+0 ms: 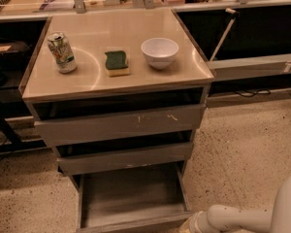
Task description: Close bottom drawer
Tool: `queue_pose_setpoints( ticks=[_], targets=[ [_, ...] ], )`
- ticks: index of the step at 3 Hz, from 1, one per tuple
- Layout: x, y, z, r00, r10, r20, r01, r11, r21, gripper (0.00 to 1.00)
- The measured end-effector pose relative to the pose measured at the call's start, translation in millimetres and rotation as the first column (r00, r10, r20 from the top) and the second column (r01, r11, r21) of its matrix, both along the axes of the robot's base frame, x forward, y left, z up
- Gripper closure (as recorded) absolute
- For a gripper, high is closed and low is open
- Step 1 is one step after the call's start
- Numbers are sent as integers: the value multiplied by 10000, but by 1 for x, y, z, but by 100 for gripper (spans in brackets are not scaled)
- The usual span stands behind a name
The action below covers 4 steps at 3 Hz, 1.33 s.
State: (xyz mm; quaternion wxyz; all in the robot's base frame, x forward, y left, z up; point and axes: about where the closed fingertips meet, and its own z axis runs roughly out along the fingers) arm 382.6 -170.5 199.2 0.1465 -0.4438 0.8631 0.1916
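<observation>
The bottom drawer is the lowest tier of the grey three-drawer cabinet. It is pulled far out and shows an empty shallow tray; its front panel runs along the bottom edge of the camera view. My white arm comes in from the lower right. Its end lies right by the drawer's front right corner. The gripper is mostly cut off by the frame edge there.
Above it are the middle drawer front and the scuffed top drawer front, both slightly out. On the cabinet top stand a can, a green sponge and a white bowl. Speckled floor lies to the right.
</observation>
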Motion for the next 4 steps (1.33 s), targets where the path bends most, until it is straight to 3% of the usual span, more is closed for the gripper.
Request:
queue_pose_setpoints(
  ticks=[1,4],
  targets=[
    [22,8,-8,9993,141,355,-144,9999,85,100],
    [24,7,-8,9992,122,384,-125,9999,78,35]
  ],
)
